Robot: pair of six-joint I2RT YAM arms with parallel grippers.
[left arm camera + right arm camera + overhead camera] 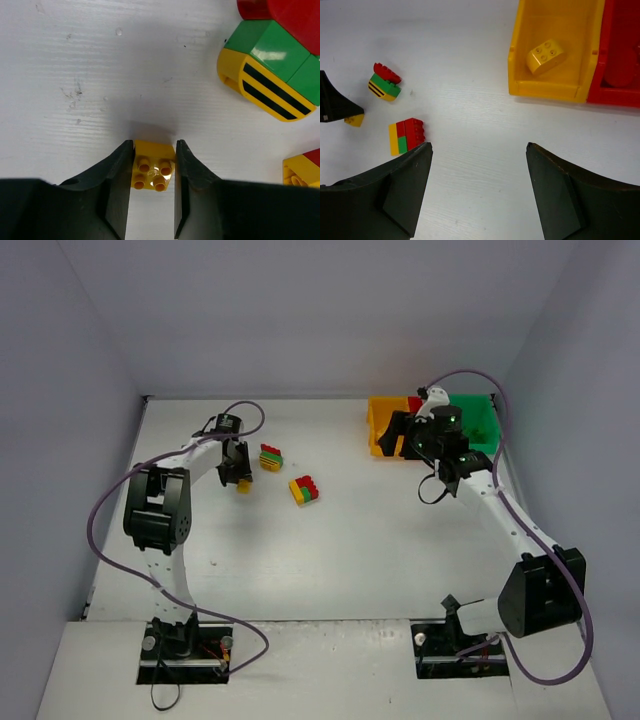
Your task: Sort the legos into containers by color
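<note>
Two robot arms are bolted at the near edge of a white desk point(330, 570). The left arm point(158, 510) extends over the desk's left half. Its gripper point(154, 147) points down, with two black fingers point(117, 190) clamped on a small yellow brick point(152, 170), one against each side. The brick's studs face the wrist camera. Whether it rests on the desk or sits just above it cannot be told.

To the right of that brick lies a mixed stack point(304, 490) of yellow, red and green bricks joined together. Further back, just beyond the yellow brick and to its right, lies a striped stack point(270, 75). It is a rounded yellow piece with black stripes, then green, then red, tipped on its side. The two stacks lie apart from each other and from the yellow brick.

The right arm point(520, 540) stretches toward the far right. Its gripper point(479, 146) hangs over bare desk just short of the bins, fingers point(405, 190) spread wide with nothing between them.

At the far right, three bins stand side by side. The yellow bin point(545, 91) is on the left and touches the red bin point(620, 30), with the green bin point(483, 425) on the right. The yellow bin holds a second yellow brick point(546, 56), lying tilted. A red piece point(620, 75) lies in the red bin. What the green bin holds cannot be made out.
</note>
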